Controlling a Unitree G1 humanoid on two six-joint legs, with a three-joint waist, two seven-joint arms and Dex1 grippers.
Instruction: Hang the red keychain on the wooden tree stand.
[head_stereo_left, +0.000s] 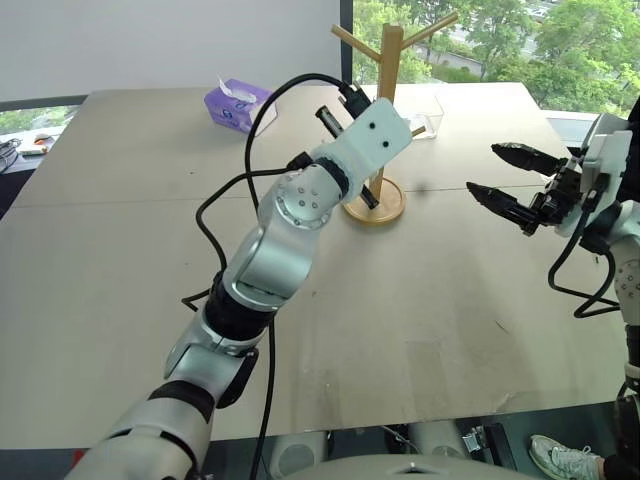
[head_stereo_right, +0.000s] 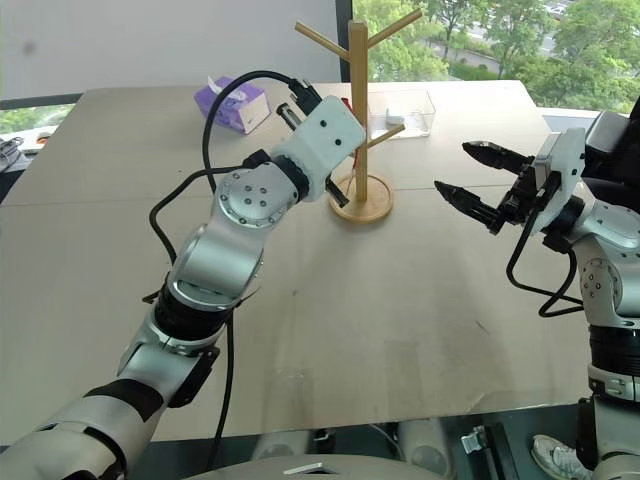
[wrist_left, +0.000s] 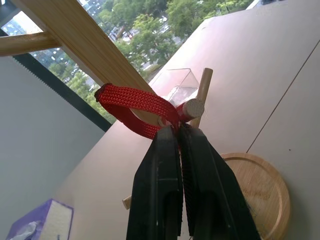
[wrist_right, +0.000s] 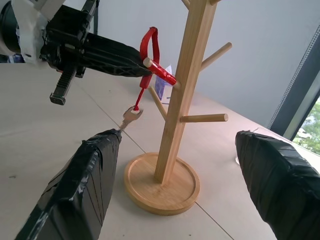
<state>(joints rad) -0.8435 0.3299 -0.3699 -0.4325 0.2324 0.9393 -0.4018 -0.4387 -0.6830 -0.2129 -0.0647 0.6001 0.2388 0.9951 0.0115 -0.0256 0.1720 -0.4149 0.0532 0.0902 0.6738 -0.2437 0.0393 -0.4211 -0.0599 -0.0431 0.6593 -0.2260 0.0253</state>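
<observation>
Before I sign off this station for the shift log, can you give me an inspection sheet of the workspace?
Surface: tan table, bare in front.
Job's things: red keychain held beside a peg of the wooden tree stand; its key dangles below.
Clutter: purple tissue box; clear plastic container behind the stand.
Grippers: left gripper, fingers shut on the keychain strap at the peg; right gripper open, off to the side of the stand, holding nothing.
Cables: black cable arcs over the left arm.
Surroundings: window with trees; white wall.
</observation>
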